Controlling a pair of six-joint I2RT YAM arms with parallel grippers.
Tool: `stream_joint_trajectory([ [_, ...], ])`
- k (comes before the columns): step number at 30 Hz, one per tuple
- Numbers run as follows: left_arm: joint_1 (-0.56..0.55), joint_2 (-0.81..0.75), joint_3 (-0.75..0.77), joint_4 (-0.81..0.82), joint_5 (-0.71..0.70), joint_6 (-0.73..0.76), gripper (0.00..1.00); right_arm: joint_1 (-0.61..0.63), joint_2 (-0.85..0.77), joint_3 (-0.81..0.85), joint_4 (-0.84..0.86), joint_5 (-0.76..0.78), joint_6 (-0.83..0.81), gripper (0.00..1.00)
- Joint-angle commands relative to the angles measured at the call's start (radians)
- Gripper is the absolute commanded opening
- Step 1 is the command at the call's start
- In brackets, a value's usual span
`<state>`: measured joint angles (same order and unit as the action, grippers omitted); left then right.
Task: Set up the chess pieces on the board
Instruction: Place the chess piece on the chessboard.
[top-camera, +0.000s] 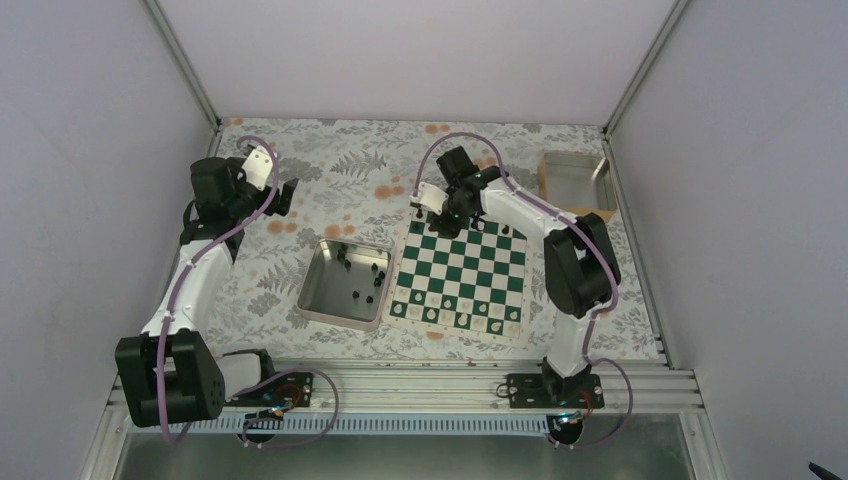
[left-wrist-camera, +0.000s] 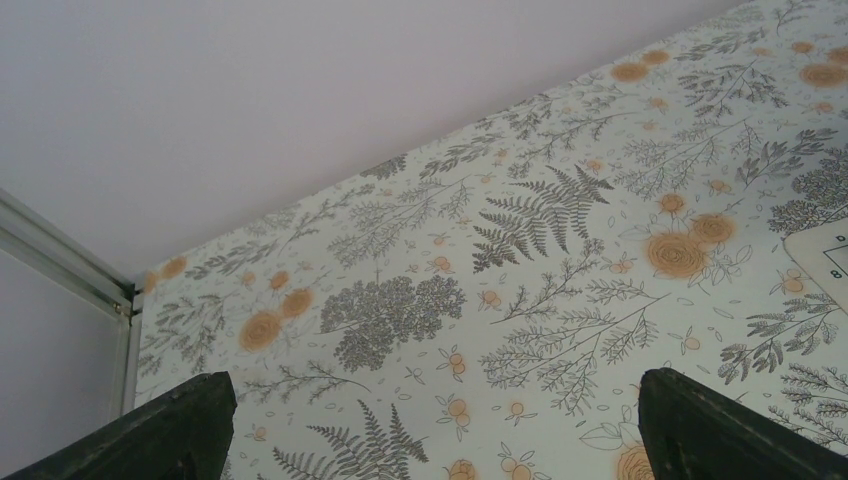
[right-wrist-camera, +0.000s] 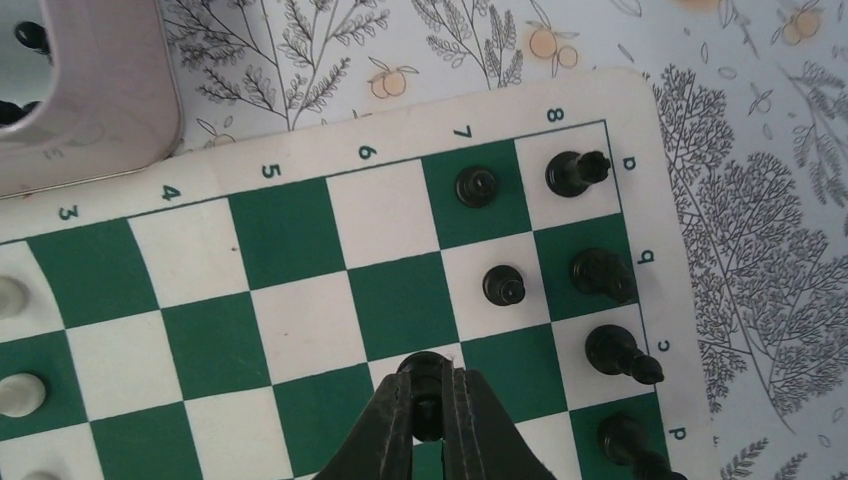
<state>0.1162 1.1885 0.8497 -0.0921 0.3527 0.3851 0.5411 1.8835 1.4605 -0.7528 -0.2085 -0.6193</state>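
Note:
The green and white board (top-camera: 462, 283) lies right of centre. My right gripper (right-wrist-camera: 430, 377) hangs low over its far left corner (top-camera: 430, 214), shut on a black pawn (right-wrist-camera: 418, 363) that stands on or just above the edge of a green square in the seventh row. Several black chess pieces (right-wrist-camera: 602, 273) stand in the two end rows beside it. More black chess pieces (top-camera: 366, 276) lie in the metal tray (top-camera: 318, 296) left of the board. My left gripper (top-camera: 288, 197) is open over bare cloth at the far left, its fingers (left-wrist-camera: 190, 420) wide apart with nothing between them.
Pale pieces (top-camera: 462, 317) line the board's near rows; two show at the left in the right wrist view (right-wrist-camera: 20, 393). A second metal container (top-camera: 576, 180) sits at the back right. White walls with metal posts close in the flowered cloth (left-wrist-camera: 520, 300).

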Motion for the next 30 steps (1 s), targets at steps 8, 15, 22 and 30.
stream_joint_trajectory([
  [8,0.003,0.004,0.008,0.001,0.015,0.009,1.0,-0.07,0.062,-0.05,0.073,-0.025,-0.012,0.06],
  [15,0.003,0.003,0.006,0.002,0.014,0.009,1.0,-0.087,0.097,-0.055,0.084,-0.015,-0.018,0.07],
  [22,0.003,-0.001,0.004,0.002,0.016,0.011,1.0,-0.089,0.127,-0.043,0.089,-0.004,-0.02,0.07],
  [30,0.003,-0.001,0.002,0.006,0.018,0.009,1.0,-0.089,0.144,-0.041,0.106,0.012,-0.016,0.07],
])
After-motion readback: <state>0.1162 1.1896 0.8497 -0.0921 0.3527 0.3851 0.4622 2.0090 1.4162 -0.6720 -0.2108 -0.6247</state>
